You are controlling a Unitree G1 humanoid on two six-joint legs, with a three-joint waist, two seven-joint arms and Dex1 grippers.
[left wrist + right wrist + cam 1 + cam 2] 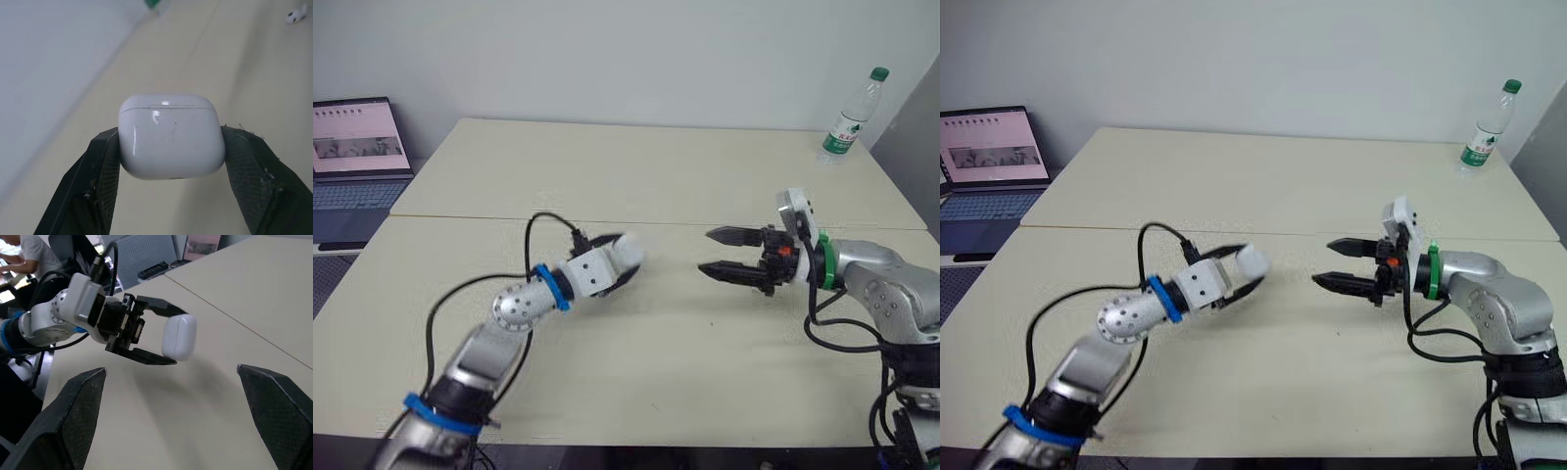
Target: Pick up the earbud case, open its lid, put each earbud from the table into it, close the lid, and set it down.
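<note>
Left gripper [623, 262] squeezes the white earbud case [171, 134] between its two black fingers and holds it up off the desk [656, 166]. The lid of the case is closed. The right gripper [707, 252] points at the case from a little way off, with its fingers spread apart and nothing in them. One small white earbud [294, 17] lies on the desk, well apart from the case. A water bottle [850, 116] stands far behind the case, at the desk's back corner.
</note>
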